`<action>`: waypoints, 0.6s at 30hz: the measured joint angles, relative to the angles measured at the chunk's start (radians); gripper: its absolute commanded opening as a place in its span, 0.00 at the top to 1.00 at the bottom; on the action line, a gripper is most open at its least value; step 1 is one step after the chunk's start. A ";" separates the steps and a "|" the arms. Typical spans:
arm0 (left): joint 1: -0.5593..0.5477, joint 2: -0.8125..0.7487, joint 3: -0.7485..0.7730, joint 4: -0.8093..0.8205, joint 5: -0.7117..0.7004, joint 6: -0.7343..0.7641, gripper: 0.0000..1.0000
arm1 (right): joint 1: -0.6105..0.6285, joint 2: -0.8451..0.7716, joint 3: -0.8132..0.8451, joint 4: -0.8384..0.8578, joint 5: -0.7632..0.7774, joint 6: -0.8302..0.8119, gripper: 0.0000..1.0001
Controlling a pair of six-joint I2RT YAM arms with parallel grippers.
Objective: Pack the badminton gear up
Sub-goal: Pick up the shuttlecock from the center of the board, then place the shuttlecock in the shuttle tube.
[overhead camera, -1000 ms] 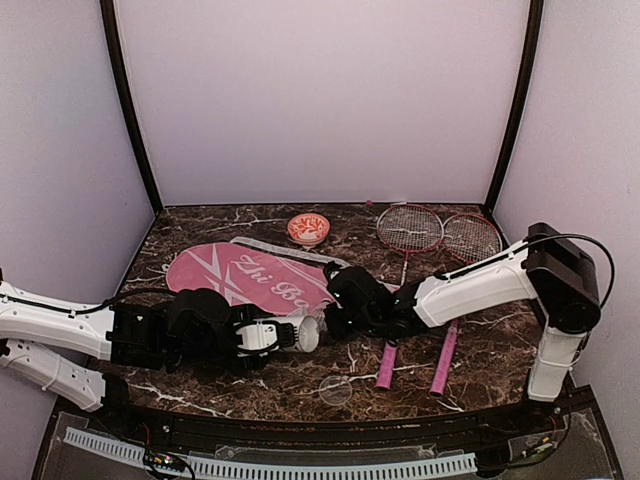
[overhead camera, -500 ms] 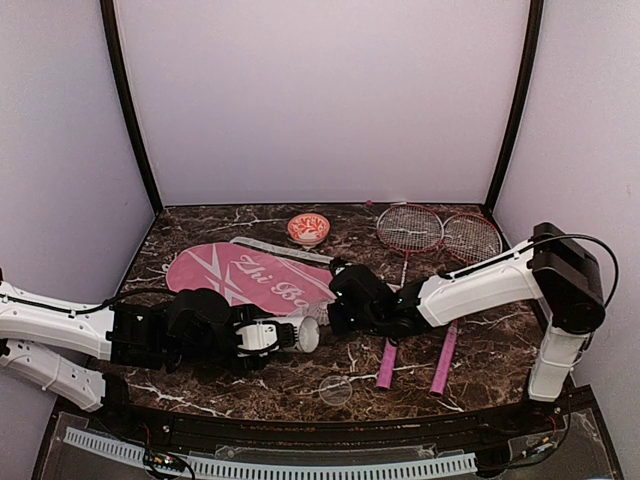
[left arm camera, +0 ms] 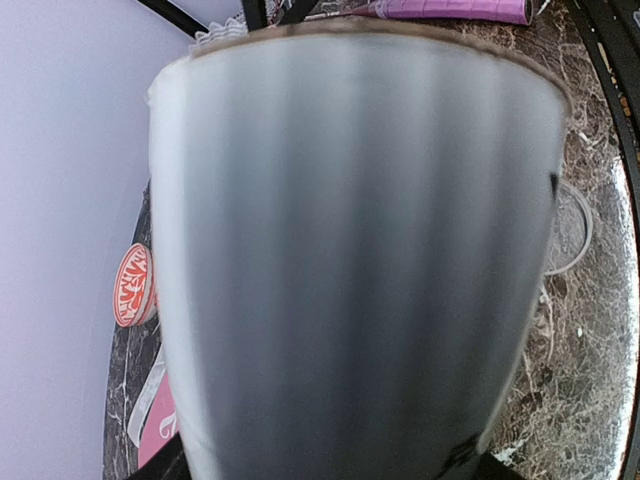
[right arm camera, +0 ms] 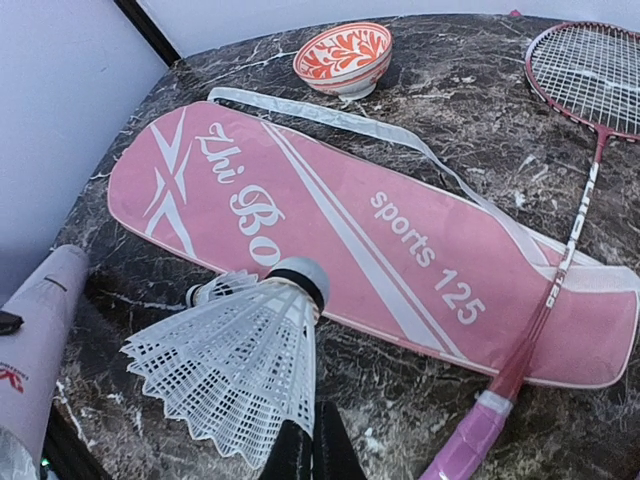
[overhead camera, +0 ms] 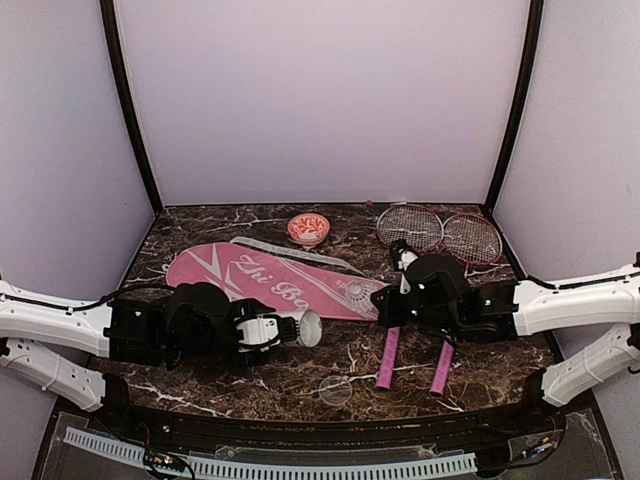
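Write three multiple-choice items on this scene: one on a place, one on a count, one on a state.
1. Where is the patterned bowl?
A. beyond the pink cover, at the far edge of the table
B. inside the cover
C. between the racket handles

2. How many rackets lie on the table?
A. one
B. two
C. three

3. How is the right gripper?
A. wide open and empty
B. shut at the feather rim of the shuttlecock
C. shut on a racket handle

Answers:
1 A: the top view shows the bowl behind the cover.
2 B: two red heads lie side by side.
3 B: the right wrist view shows closed fingers at the feathers.
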 measured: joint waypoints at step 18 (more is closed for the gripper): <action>0.000 0.038 0.024 0.017 -0.002 0.007 0.35 | -0.005 -0.412 -0.186 0.099 -0.357 0.064 1.00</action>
